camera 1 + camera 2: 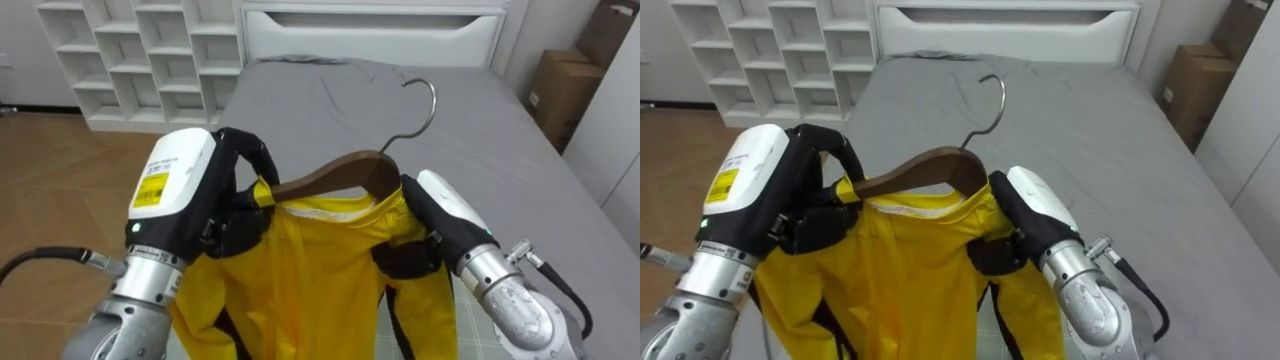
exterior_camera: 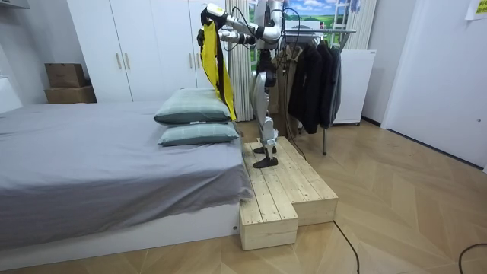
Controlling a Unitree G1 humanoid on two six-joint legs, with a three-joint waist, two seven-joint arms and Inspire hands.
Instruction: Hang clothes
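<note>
A yellow garment [image 1: 300, 270] hangs on a brown wooden hanger [image 1: 335, 175] with a metal hook [image 1: 420, 105], held up over the grey bed [image 1: 400, 110]. My left hand [image 1: 215, 190] is curled round the hanger's left shoulder and the cloth there. My right hand [image 1: 430, 225] grips the hanger's right shoulder with the cloth. In the room view I stand on a wooden platform [image 2: 285, 194] at the bed's side, holding the garment [image 2: 214, 65] high in front of me, with a clothes rack [image 2: 319, 34] behind me.
A white cube shelf [image 1: 140, 55] stands at the far left beside the bed's white headboard [image 1: 370, 30]. Cardboard boxes [image 1: 560, 90] sit at the right. Dark clothes [image 2: 316, 80] hang on the rack, and two pillows [image 2: 194, 118] lie on the bed.
</note>
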